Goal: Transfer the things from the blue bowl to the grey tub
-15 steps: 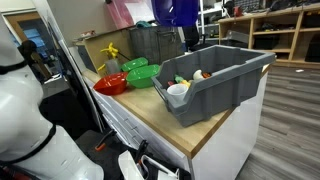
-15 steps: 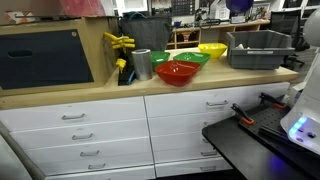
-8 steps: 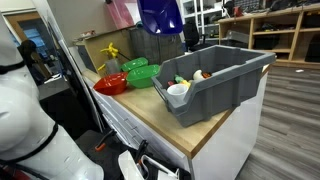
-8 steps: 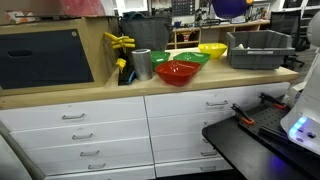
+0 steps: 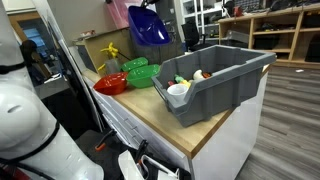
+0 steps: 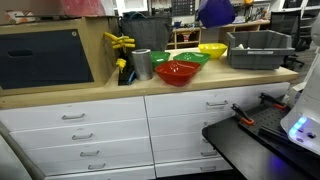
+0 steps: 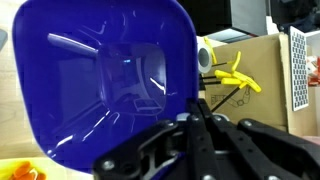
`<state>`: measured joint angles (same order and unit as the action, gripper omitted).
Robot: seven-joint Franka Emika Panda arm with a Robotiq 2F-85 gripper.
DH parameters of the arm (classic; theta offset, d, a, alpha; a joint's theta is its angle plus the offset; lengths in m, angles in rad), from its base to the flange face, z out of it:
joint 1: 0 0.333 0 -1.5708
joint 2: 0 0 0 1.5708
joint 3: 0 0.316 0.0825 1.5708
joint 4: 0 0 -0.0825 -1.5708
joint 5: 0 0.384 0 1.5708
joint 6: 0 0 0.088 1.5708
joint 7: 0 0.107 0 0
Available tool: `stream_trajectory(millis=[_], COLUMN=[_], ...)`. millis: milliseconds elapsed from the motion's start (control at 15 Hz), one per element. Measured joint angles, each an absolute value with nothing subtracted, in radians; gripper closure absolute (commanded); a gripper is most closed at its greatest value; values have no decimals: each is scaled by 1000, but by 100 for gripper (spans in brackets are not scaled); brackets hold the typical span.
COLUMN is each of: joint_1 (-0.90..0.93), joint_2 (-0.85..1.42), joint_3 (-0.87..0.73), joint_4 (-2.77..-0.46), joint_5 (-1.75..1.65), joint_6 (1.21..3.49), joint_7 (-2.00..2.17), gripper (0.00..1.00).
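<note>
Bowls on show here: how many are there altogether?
5. The blue bowl is held up in the air; the red bowl, two green bowls and yellow bowl sit together on the counter. Others could be hidden inside the grey tub.

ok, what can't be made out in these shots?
- Claw: not discernible in both exterior views, mostly cut off by the top edge.
- Grey tub contents: hidden by its wall in an exterior view.
- Pieces in the tub: too small to identify.
</note>
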<state>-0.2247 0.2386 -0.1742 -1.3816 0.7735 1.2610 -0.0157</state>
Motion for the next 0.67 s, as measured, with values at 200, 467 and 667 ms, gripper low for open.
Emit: stream_trajectory(millis=[200, 467, 667], joint_1=[-195, -153, -118], joint_2=[275, 348, 417], joint_3=[-133, -76, -33], joint_4=[-1361, -1303, -1244], joint_5=[736, 657, 570], joint_6=[1261, 1258, 1242], joint_7=[-17, -20, -36], gripper=[99, 99, 99])
